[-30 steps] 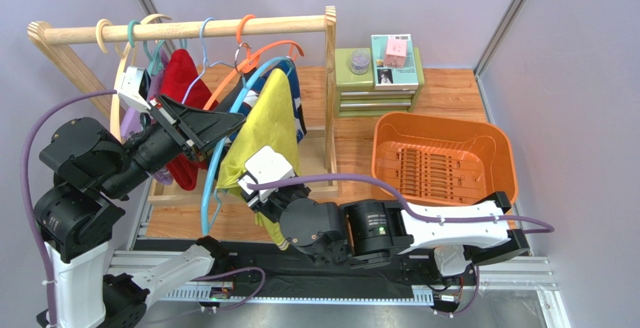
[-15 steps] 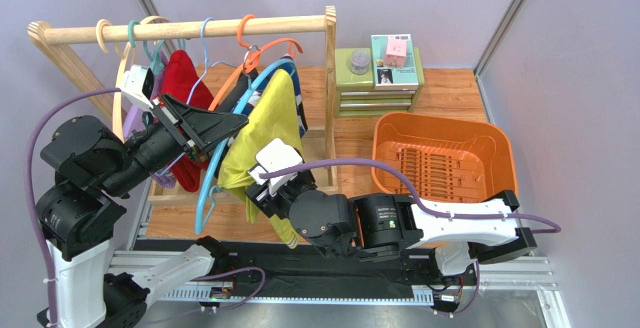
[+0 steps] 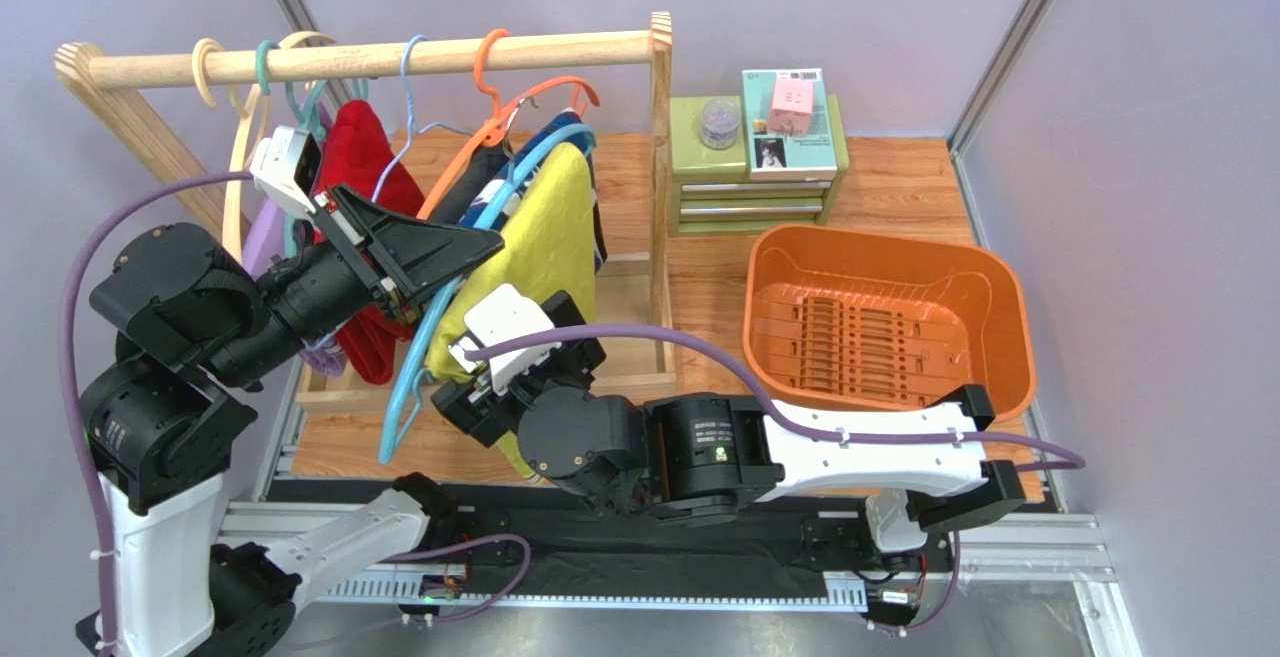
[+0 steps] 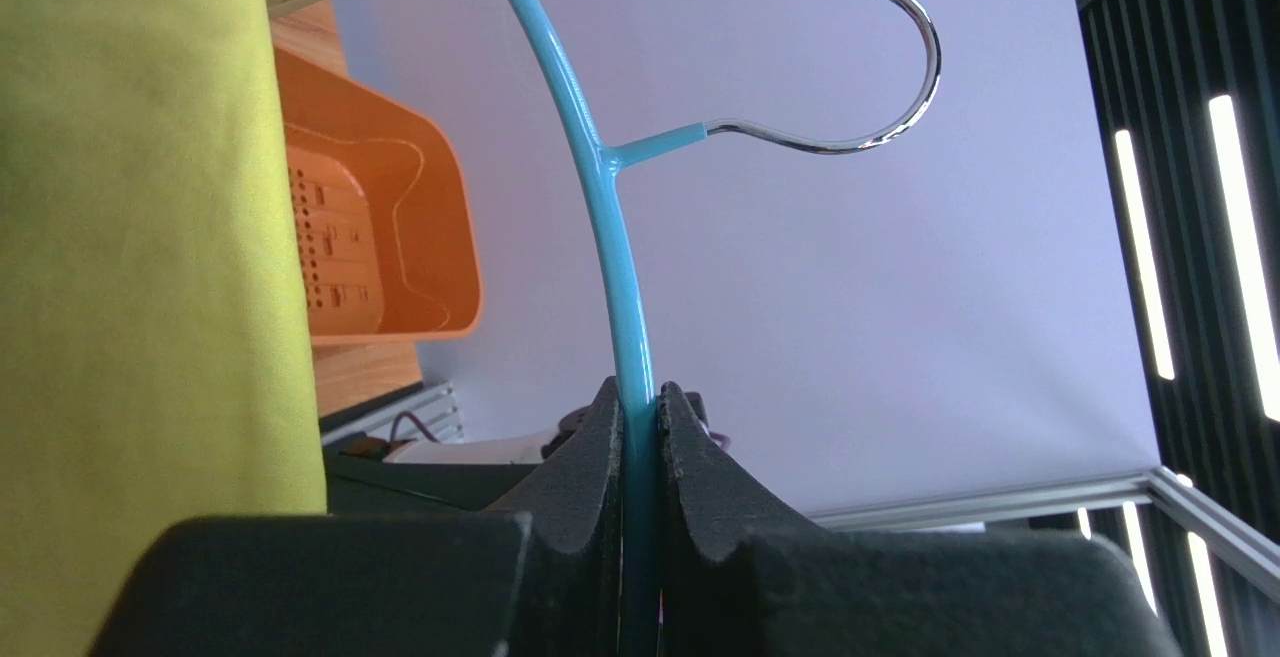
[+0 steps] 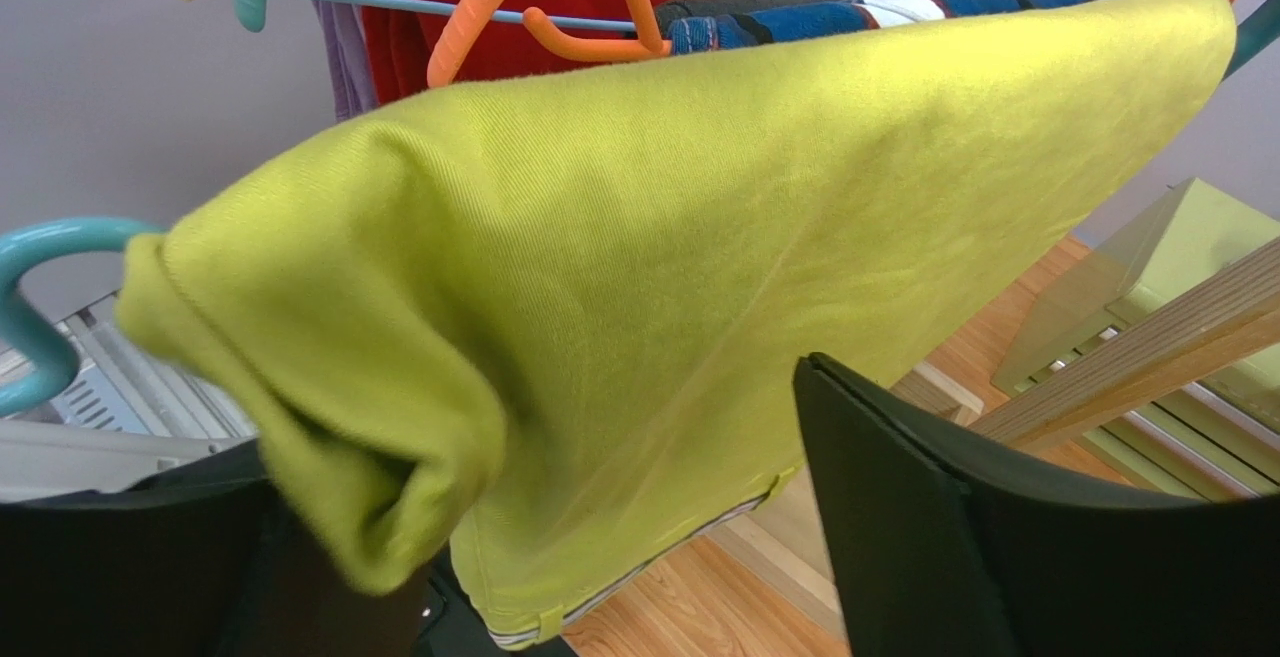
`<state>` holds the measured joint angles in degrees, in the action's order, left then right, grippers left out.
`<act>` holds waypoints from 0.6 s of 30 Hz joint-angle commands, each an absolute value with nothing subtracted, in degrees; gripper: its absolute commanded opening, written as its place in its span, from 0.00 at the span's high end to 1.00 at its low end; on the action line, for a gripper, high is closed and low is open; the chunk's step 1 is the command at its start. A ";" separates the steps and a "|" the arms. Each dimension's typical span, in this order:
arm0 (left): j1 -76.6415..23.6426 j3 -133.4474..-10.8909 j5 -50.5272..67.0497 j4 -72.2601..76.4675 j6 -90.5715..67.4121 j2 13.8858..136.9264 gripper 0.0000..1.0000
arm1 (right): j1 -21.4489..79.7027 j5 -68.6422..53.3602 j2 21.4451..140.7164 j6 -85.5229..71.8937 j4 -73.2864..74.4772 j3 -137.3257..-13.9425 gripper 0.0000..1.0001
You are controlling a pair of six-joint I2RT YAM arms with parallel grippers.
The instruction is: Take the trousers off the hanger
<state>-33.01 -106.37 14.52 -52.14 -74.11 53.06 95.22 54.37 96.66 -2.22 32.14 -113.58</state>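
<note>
The yellow-green trousers (image 3: 544,245) hang over a blue hanger (image 3: 428,342) that is off the rail and tilted. My left gripper (image 3: 451,249) is shut on this hanger's wire (image 4: 631,357), below its steel hook (image 4: 887,87). The navy trousers (image 3: 597,207) hang just behind the yellow-green ones. My right gripper (image 3: 489,380) is at the lower end of the yellow-green trousers (image 5: 676,237). It is open, and the cloth hangs loose between its wide-apart fingers (image 5: 1022,537). In the right wrist view the navy trousers (image 5: 902,12) show only as a strip along the top.
A wooden rack (image 3: 376,57) carries several more hangers, a red garment (image 3: 361,147) and a black one (image 3: 469,177). An orange basket (image 3: 887,327) stands on the right. Behind it is a stack of books and boxes (image 3: 759,147). The rack's right post (image 3: 661,192) is next to the trousers.
My right gripper has opened wide and hardly moved along the yellow-green trousers. The left gripper has stayed in place, still shut on the blue hanger.
</note>
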 commanded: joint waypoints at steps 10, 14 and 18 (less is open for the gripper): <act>-33.22 -110.57 16.79 -41.92 -74.00 52.56 1.00 | 91.85 60.82 94.76 -8.61 30.06 -111.11 0.12; -33.22 -110.22 17.14 -41.92 -74.00 52.47 1.00 | 90.97 58.89 91.59 -7.83 28.84 -107.94 0.19; -33.22 -110.30 17.14 -41.66 -74.18 52.56 1.00 | 90.97 60.38 90.88 -7.21 28.74 -106.79 0.24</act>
<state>-33.01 -106.67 14.92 -51.75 -73.97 54.04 91.94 57.08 94.00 -6.66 31.38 -107.39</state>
